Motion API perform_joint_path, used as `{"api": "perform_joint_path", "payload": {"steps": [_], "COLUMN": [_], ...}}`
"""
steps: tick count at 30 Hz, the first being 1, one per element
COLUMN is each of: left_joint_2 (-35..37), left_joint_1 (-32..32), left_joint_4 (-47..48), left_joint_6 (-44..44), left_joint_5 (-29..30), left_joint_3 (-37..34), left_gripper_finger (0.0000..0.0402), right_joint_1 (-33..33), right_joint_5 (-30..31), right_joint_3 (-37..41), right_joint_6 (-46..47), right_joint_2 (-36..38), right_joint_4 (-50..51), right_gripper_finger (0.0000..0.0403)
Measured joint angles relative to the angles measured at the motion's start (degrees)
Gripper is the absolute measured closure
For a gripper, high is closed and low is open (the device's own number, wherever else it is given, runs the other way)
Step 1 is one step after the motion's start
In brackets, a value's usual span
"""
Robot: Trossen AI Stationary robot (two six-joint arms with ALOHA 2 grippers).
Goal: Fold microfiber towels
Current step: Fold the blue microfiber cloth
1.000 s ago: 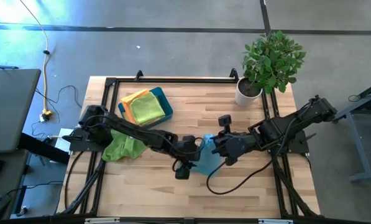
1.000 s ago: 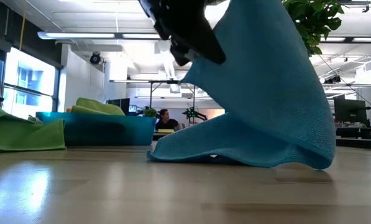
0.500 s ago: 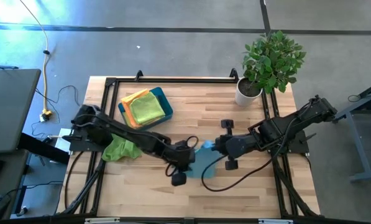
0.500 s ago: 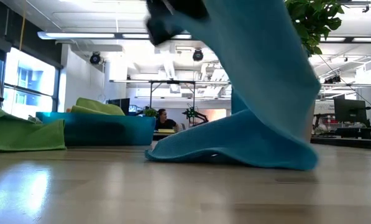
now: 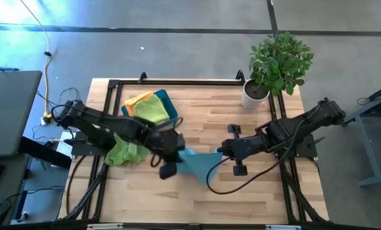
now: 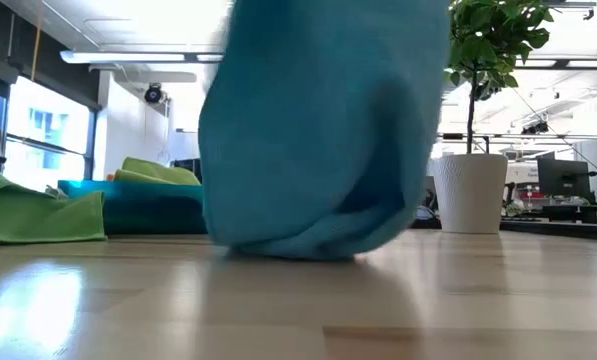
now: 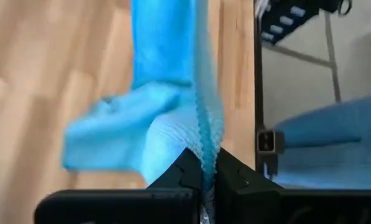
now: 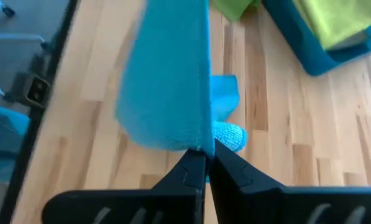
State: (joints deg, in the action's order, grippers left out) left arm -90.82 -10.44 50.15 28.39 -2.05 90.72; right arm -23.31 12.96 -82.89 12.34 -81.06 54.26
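Observation:
A light blue microfiber towel (image 5: 196, 163) hangs between my two grippers over the table's middle. My left gripper (image 5: 177, 150) is shut on its left end and my right gripper (image 5: 219, 152) on its right end. In the low view the blue towel (image 6: 323, 130) fills the middle, and its sagging lower fold (image 6: 298, 245) reaches down to the tabletop. A lime green towel (image 5: 125, 153) lies crumpled at the table's left edge. Yellow, orange and lime towels (image 5: 149, 108) lie stacked in the teal tray (image 5: 172, 110). My left gripper pinches an edge of the blue towel (image 7: 205, 149) between its two fingers, slanting down from the table's left. The cloth runs away from the fingers toward the other gripper and sags. My right gripper pinches the towel's opposite edge (image 8: 204, 140) between its two fingers, slanting down from the table's right. The cloth hangs below and beyond the fingers in a loose sheet.
A potted plant (image 5: 273, 64) stands at the far right corner, white pot (image 6: 468, 190) in the low view. The teal tray is at the far left. Bare wood (image 5: 241, 191) lies along the near edge.
My left gripper has taken hold of the blue towel's edge and gone up and toward the table's left edge. The towel, hanging from my right gripper with its lower end on the table before, is lifted and spread between the two grippers. My right gripper has stayed in place and rolled its wrist.

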Motion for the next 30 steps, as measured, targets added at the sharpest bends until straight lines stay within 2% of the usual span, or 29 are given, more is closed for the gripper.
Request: {"api": "perform_joint_path", "payload": {"steps": [2, 4, 9, 12, 18, 24, 30], "left_joint_2": [-0.7, -0.9, -1.4, -1.4, -1.4, -1.5, -1.5], "left_joint_1": [1.1, 2.1, 4.6, 6.2, 8.9, 10.5, 10.8], "left_joint_4": [3.6, 11.2, 17.2, 19.2, 19.5, 20.9, 20.3], "left_joint_6": [-2.8, -5.2, -11.8, -15.9, -24.1, -34.9, -46.8], "left_joint_5": [0.9, 2.4, 9.0, 12.4, 15.6, 24.7, 36.4], "left_joint_3": [4.5, 7.6, 12.3, 13.7, 13.7, 15.4, 20.1], "left_gripper_finger": [0.0401, 0.0401, 0.0401, 0.0401, 0.0401, 0.0401, 0.0401], "right_joint_1": [0.5, 1.3, 4.7, 7.7, 13.4, 17.4, 19.6], "right_joint_5": [-0.3, -0.6, -0.5, -0.5, -0.4, 0.0, 5.5], "right_joint_3": [-1.7, -3.5, -8.0, -9.3, -11.5, -16.6, -20.0], "right_joint_6": [-0.8, -1.9, -3.4, -3.4, -6.9, -14.8, -23.8], "right_joint_2": [0.0, 0.0, 0.0, 0.0, -0.1, 0.0, 0.1], "right_joint_4": [2.0, 4.1, 13.5, 18.6, 23.1, 25.8, 26.4], "right_gripper_finger": [0.0402, 0.0402, 0.0402, 0.0402, 0.0402, 0.0402, 0.0402]}}
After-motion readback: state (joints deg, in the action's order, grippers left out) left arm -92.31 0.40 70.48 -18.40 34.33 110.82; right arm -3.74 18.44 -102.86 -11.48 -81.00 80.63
